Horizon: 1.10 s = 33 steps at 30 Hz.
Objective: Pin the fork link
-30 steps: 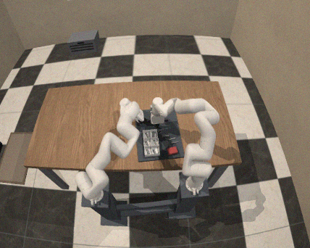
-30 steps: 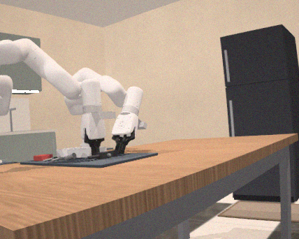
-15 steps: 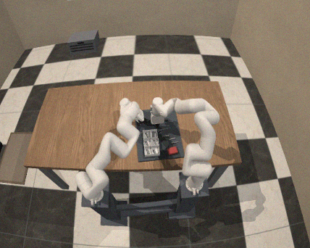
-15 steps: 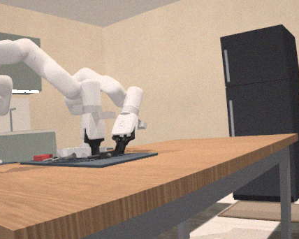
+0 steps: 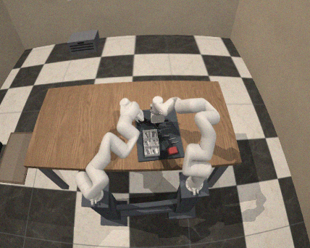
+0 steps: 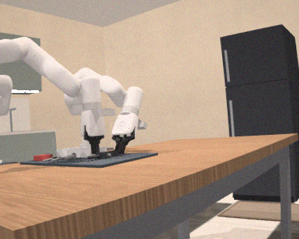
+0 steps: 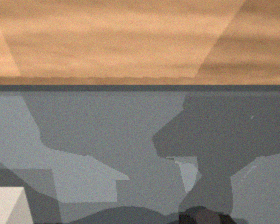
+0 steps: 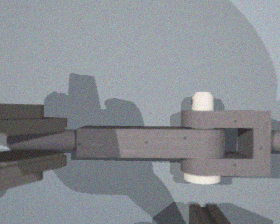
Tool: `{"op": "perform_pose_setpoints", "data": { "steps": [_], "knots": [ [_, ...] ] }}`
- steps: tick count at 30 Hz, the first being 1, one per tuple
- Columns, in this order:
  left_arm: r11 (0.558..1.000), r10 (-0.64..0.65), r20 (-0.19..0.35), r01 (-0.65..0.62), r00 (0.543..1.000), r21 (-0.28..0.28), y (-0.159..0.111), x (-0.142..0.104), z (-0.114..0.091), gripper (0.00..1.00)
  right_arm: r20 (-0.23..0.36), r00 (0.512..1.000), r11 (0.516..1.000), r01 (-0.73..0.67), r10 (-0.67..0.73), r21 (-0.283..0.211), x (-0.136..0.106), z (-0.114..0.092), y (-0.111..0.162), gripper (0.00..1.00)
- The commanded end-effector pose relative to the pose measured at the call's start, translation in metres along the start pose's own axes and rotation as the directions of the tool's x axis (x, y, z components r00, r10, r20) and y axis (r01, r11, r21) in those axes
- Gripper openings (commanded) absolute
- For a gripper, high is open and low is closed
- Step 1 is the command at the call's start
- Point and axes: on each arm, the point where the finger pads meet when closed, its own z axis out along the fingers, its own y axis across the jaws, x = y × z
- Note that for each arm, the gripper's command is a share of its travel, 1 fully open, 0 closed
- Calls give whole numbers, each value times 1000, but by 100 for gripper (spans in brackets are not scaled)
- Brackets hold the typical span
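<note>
In the right wrist view the fork link [image 8: 261,145] straddles the end of the eye plate [image 8: 151,142]. The white pin [image 8: 203,102] crosses both cheeks; its wide head [image 8: 202,178] lies against the lower cheek and its shank stands out past the upper one. The eye inside is hidden. My left gripper [image 8: 49,139] [image 6: 119,151] [image 7: 206,216] is shut on the eye plate's round stem. My right gripper [image 8: 203,208] [image 6: 96,153] is shut and empty, its tips just below the pin head.
The parts box [image 5: 151,138] stands on the dark mat [image 5: 143,157], toward the arm bases. A red block [image 5: 172,150] [image 6: 42,157] and several small dark parts lie beside it. Both wrists are close together over the mat's far end.
</note>
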Motion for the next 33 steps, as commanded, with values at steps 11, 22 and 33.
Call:
{"op": "perform_pose_setpoints", "data": {
  "steps": [11,22,33],
  "knots": [
    [1000,2,2,-2,1000,-4,1,-2,-2,0,-4,1000,1000,0,0,1,1,-32,-1,0],
    [1000,2,2,-2,1000,-4,1,-2,-2,0,-4,1000,1000,0,0,1,1,-51,-1,0],
    [1000,2,2,-2,1000,-4,1,-2,-2,0,-4,1000,1000,0,0,1,1,-63,-1,0]
  ]
}}
